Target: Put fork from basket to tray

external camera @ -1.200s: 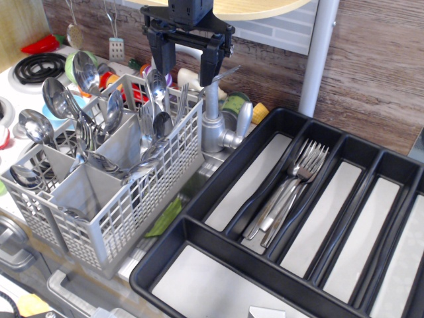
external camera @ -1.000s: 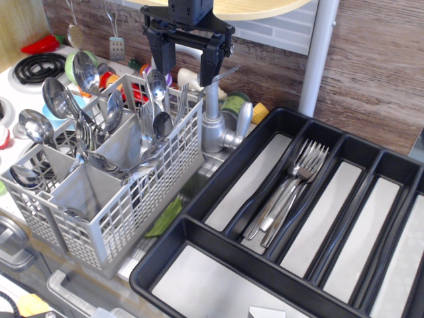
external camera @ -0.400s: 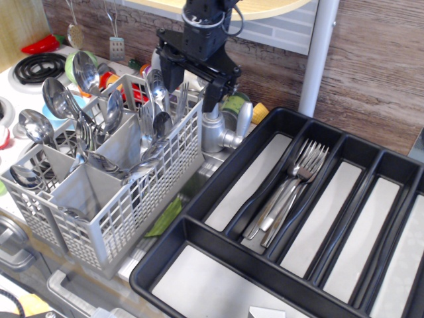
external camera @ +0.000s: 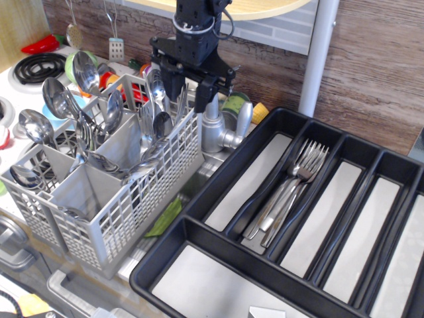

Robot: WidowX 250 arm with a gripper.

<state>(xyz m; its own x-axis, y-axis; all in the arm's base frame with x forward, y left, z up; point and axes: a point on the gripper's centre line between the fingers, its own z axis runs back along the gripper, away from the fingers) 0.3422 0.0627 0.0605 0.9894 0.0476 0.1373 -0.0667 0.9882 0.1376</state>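
Observation:
The light grey lattice basket [external camera: 132, 199] stands at the left, full of spoons and a few forks. A fork [external camera: 181, 101] stands upright in its back right compartment, tines up. My black gripper [external camera: 187, 98] hangs over that compartment with its jaws apart, one finger on each side of the fork's top; I see no grip on it. The black tray [external camera: 218, 182] lies at the right, and several forks [external camera: 295, 182] lie in one of its long compartments.
A metal tap [external camera: 218, 126] stands right behind the basket, close to my right finger. Several spoons [external camera: 83, 99] stick up from the basket's left compartments. A white post [external camera: 315, 59] rises behind the tray. A stove coil [external camera: 36, 66] is at the far left.
My gripper has come down and slightly left from above the basket, and its fingers now reach into the top of the back right compartment around the fork. The cutlery has not moved.

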